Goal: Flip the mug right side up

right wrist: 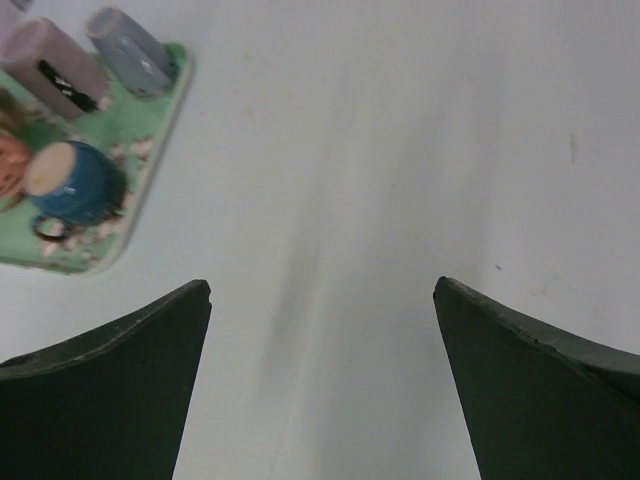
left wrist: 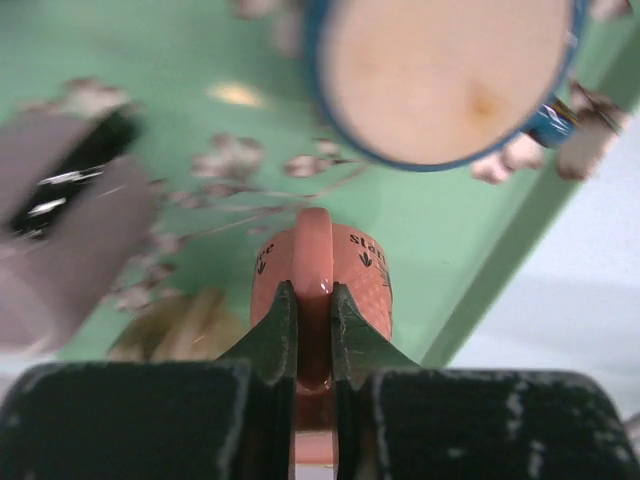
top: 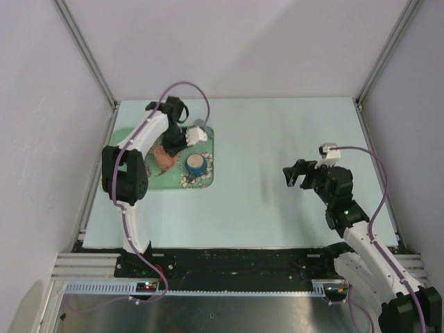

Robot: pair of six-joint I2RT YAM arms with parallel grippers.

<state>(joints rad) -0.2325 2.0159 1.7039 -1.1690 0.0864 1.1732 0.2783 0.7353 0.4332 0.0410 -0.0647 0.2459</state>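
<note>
A salmon-pink mug with small black print is over the green tray. My left gripper is shut on its handle, one finger on each side. In the top view the left gripper and pink mug are at the tray's middle; I cannot tell which end of the mug is up. A blue mug stands just beyond it, a cream round face upward, also seen in the top view. My right gripper is open and empty over the bare table.
The green tray has a flower pattern and sits at the table's left. Two grey cylindrical objects lie at its far end; one shows blurred in the left wrist view. White enclosure walls stand on the far side and both flanks.
</note>
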